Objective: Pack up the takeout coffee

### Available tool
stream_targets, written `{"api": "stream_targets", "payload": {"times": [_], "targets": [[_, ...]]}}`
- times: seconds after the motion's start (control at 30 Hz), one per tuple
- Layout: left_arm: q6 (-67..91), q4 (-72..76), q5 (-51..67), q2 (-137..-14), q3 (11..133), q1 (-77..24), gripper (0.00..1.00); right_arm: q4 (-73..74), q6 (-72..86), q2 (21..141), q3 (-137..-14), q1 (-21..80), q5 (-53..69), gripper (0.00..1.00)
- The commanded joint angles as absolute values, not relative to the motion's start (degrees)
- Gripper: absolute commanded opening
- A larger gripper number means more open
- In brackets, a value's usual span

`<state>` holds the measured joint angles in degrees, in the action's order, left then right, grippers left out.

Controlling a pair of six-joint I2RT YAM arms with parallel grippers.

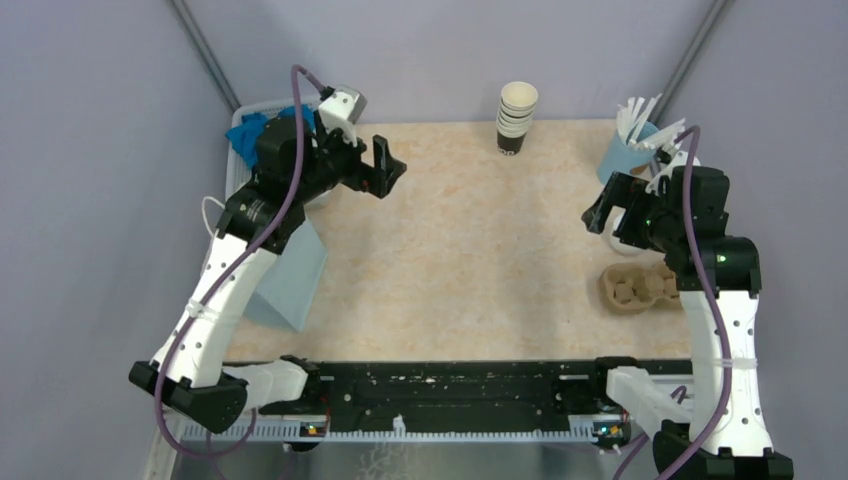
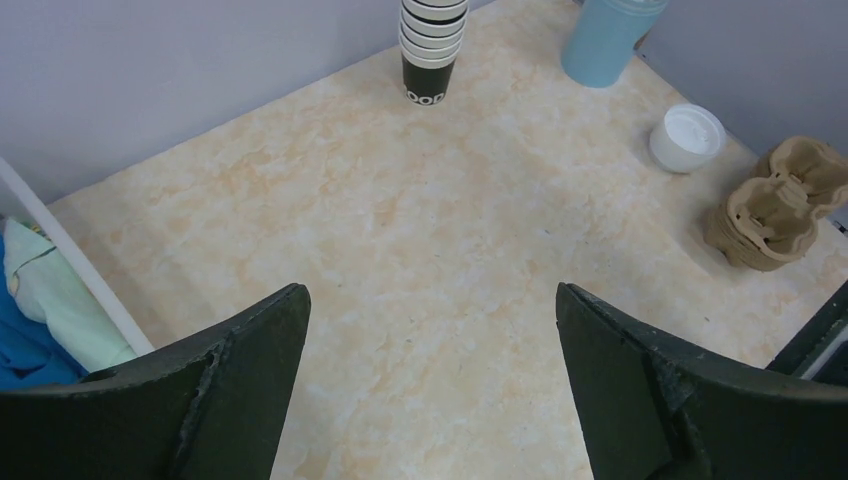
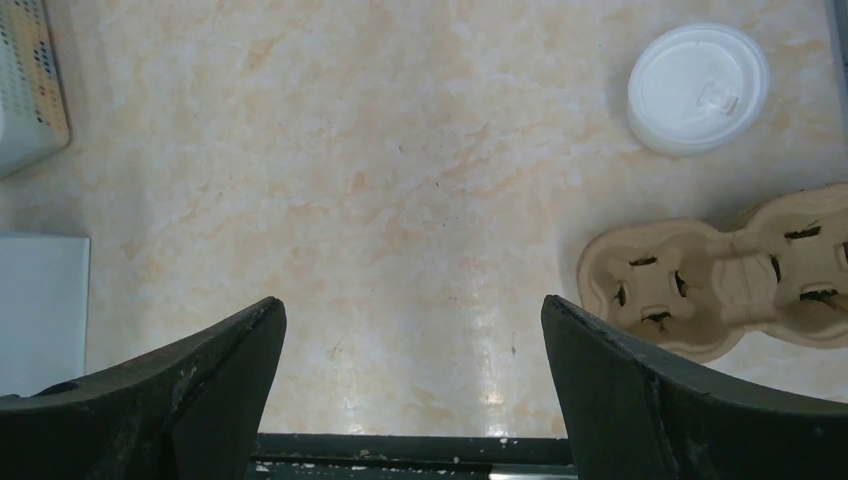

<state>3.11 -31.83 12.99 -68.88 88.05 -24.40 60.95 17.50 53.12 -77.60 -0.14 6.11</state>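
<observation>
While left claw (image 2: 430, 295) and right claw (image 3: 412, 303) gape empty, takeout coffee (image 3: 698, 88) upright, lid up

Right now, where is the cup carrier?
The cup carrier lies at the right of the top view, beside the right arm; the right wrist view shows a white lid just beyond it.

A marbled beige table (image 1: 450, 250) carries everything. At its far edge, against the grey wall, stands a stack of paper cups (image 1: 516, 118), dark at the bottom with cream rims. In the far right corner is a blue tub (image 1: 625, 152) full of white sticks (image 1: 640, 112). A brown cardboard cup carrier (image 1: 640, 287) lies near the right edge, its pockets facing up. On the left stands a pale blue container (image 1: 295, 280). Behind it is a white perforated basket (image 3: 30, 80) holding blue cloth (image 1: 248, 133).
</observation>
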Motion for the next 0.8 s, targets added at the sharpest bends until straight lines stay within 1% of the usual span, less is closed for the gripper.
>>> {"api": "stream_targets", "payload": {"times": [0.0,0.13,0.37,0.53,0.63,0.77], "targets": [[1.08,-32.64,15.85,-70.75,90.85,-25.77,0.99,59.46,16.24,53.59,-77.66,-0.35,5.36,0.99],[4.35,-34.32,16.74,-71.50,92.04,-26.01,0.99,56.72,15.95,53.83,-77.42,-0.35,7.45,0.99],[12.29,-33.39,18.81,-70.16,89.72,-25.97,0.99,51.88,18.97,55.57,-76.68,-0.35,11.62,0.99],[15.83,-29.68,16.25,-69.11,86.18,-26.02,0.99,49.90,19.57,57.67,-75.85,-0.35,8.51,0.99],[16.20,-27.62,14.26,-69.79,85.48,-26.02,0.99,46.36,20.51,60.41,-74.48,-0.35,7.31,0.99],[14.62,-29.39,11.92,-72.71,88.99,-25.98,0.99,41.13,22.29,67.91,-75.82,-0.35,9.08,0.97]]}}
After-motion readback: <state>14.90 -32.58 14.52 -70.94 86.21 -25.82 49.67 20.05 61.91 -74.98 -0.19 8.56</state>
